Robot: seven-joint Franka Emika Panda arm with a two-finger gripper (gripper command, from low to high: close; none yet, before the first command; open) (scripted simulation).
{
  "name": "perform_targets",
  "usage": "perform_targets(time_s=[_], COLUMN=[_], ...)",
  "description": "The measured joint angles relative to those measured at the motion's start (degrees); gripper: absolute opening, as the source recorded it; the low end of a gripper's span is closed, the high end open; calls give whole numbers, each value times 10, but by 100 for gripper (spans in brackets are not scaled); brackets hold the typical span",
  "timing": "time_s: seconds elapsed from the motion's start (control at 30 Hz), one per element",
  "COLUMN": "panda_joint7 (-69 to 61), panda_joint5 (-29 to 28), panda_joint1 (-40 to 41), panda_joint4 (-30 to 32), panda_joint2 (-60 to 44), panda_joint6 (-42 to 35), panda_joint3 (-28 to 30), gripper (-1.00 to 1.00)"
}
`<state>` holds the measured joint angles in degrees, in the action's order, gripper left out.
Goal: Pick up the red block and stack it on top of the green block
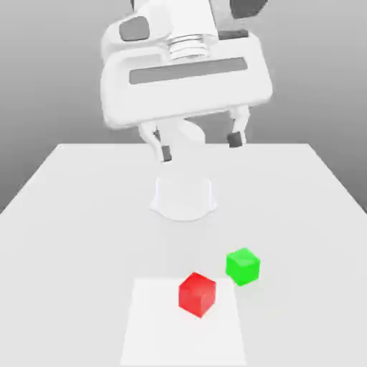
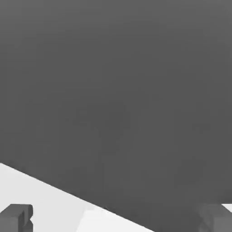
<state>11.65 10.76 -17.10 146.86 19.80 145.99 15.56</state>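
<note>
The claw (image 1: 202,143) hangs spread wide and empty, high above the table (image 1: 72,215), well apart from the red block (image 1: 197,293). The red block sits on a pale square patch (image 1: 158,330), with the green block (image 1: 243,266) just beside it, not touching.

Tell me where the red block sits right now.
In the exterior view the red block rests on the table near the front edge, just apart from the green block, which lies toward that view's right and slightly farther back.
</note>
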Motion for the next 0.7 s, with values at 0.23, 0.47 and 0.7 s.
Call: perform_targets(time_s=[0.23, 0.47, 0.7], panda_joint7=[-108, -162, -170], panda_joint5=[7, -63, -104], panda_joint1=[-33, -35, -26], panda_joint4=[60, 122, 131], panda_joint2=[-98, -171, -208], panda_joint6=[59, 122, 158], panda_joint3=[9, 6, 4], gripper=[0, 0, 0])
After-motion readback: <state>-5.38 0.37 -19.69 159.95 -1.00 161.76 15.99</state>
